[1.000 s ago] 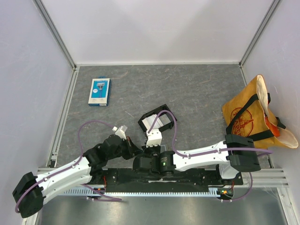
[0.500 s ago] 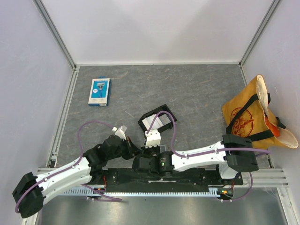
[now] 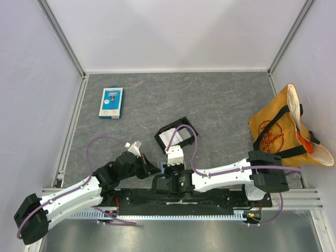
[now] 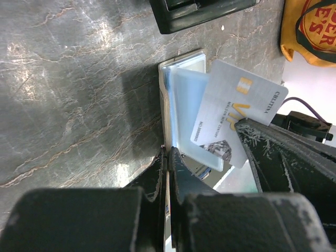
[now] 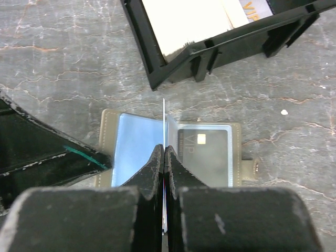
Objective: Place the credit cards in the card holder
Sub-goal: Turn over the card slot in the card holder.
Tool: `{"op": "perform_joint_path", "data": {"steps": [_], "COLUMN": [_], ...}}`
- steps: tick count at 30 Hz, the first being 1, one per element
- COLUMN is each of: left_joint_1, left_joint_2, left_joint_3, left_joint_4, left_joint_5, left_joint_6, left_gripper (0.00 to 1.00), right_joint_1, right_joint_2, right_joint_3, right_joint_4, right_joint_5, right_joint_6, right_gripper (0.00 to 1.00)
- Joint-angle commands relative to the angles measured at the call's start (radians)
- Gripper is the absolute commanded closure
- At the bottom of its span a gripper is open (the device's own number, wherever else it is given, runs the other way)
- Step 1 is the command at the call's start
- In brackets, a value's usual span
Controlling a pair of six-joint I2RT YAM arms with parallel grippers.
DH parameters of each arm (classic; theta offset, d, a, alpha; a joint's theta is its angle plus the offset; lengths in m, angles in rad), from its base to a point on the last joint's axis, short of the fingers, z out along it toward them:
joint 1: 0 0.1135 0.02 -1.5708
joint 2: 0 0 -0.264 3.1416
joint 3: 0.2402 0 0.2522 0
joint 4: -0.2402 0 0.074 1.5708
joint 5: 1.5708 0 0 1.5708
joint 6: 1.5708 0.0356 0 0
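Observation:
The card holder (image 5: 109, 131) lies open on the table, tan-edged with clear pockets. A dark grey card (image 5: 205, 149) sits in its right pocket, and the left pocket looks pale blue. My left gripper (image 4: 168, 152) is shut on the edge of the card holder's (image 4: 181, 89) cover. My right gripper (image 5: 164, 148) is shut on a white credit card (image 4: 236, 107), which shows edge-on (image 5: 164, 118) and stands upright over the holder's fold. In the top view both grippers, left (image 3: 152, 169) and right (image 3: 172, 167), meet over the holder and hide it.
A black box-like tray (image 3: 176, 137) holding more white cards (image 5: 184, 21) sits just beyond the holder. A blue-and-white retail pack (image 3: 111, 102) lies at the far left. A yellow tote bag (image 3: 286, 131) rests against the right wall.
The right wrist has shifted slightly to the right over the holder. The left arm has barely moved. Both grippers stay shut.

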Motion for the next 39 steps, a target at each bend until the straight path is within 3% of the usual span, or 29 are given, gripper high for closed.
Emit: {"op": "perform_joint_path", "data": {"steps": [1,8,12,14,17,24,39], "left_joint_1": [0.003,0.003,0.003,0.003,0.003,0.001,0.003], "left_joint_2": [-0.009,0.017,0.049,0.074,0.104,0.157,0.141], "left_joint_3": [-0.007,-0.037,-0.062,-0.067,-0.067,-0.054,-0.050], "left_joint_4": [-0.015,-0.018,0.016,0.022,0.031,0.053,0.036], "left_joint_5": [-0.022,-0.051,-0.054,-0.062,-0.071,-0.076,-0.085], "left_joint_6": [-0.023,-0.025,-0.032,-0.034,-0.034,-0.035,-0.046], "left_gripper": [0.98,0.98,0.98,0.98,0.98,0.98,0.98], "right_joint_1": [-0.005,-0.029,-0.052,-0.098,-0.147,-0.199,-0.279], "right_joint_2": [-0.052,-0.185,-0.355,-0.438,-0.494,-0.448,-0.376], "right_joint_3": [-0.026,-0.175,-0.329,-0.429,-0.514,-0.560,-0.686], "right_joint_4": [-0.099,-0.066,0.208,0.435,0.583,0.754,0.902], "right_joint_5": [0.077,0.000,-0.142,-0.276,-0.399,-0.529,-0.600], "right_joint_6": [0.090,0.127,0.009,-0.077,-0.098,-0.106,-0.039], "right_gripper": [1.00,1.00,1.00,1.00,1.00,1.00,1.00]}}
